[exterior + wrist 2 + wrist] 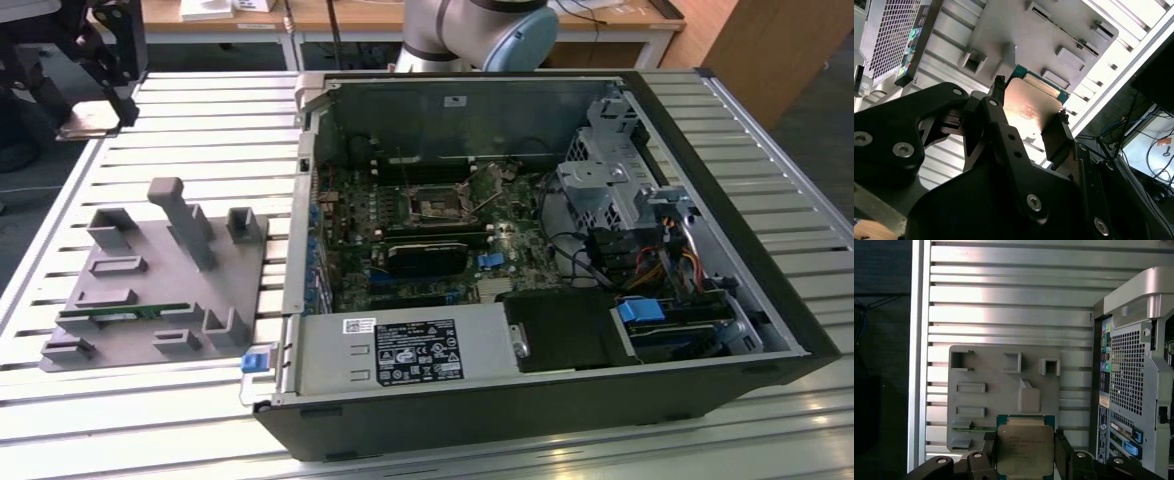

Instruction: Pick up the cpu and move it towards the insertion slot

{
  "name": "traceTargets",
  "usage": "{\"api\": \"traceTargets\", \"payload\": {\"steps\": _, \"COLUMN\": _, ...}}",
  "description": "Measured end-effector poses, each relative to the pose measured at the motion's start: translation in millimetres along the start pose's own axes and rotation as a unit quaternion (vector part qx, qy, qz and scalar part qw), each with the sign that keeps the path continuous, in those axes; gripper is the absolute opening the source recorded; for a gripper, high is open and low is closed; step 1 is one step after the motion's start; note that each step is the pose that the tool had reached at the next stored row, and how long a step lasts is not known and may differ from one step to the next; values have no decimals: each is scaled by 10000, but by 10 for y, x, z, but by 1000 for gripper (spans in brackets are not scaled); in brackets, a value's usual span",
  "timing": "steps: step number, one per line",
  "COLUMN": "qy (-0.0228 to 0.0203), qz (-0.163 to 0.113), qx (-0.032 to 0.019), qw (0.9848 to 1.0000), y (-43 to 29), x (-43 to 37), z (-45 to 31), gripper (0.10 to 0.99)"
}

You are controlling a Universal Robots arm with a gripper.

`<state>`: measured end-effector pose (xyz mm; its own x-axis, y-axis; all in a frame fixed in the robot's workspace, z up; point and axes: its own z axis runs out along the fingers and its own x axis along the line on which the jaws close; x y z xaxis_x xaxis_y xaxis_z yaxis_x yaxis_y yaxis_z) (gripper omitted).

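Observation:
The cpu [1025,452] is a small square chip with a silvery top and green edge, and my gripper [1025,442] is shut on it, one black finger [988,450] on each side. In the second wrist view the cpu [1029,102] shows its shiny face between the fingers [998,90]. In the exterior view the gripper [96,112] holds the cpu [88,122] in the air at the far left, above the slatted table and beyond the grey tray [147,290]. The insertion slot [438,205] is the square socket on the motherboard inside the open computer case.
The open computer case [534,400] fills the exterior view's right half, with its rear panel [1134,385] in the first wrist view. A thin green memory stick [120,313] lies on the grey tray [1004,390]. The slatted metal table [200,120] lies beneath.

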<state>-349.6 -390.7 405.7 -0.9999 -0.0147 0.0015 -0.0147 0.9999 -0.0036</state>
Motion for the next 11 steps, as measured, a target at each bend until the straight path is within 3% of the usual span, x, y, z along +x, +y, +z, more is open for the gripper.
{"api": "traceTargets", "payload": {"steps": 11, "qy": 0, "qz": 0, "qx": 0, "qw": 10000, "y": -2, "x": -132, "z": 0, "gripper": 545}}
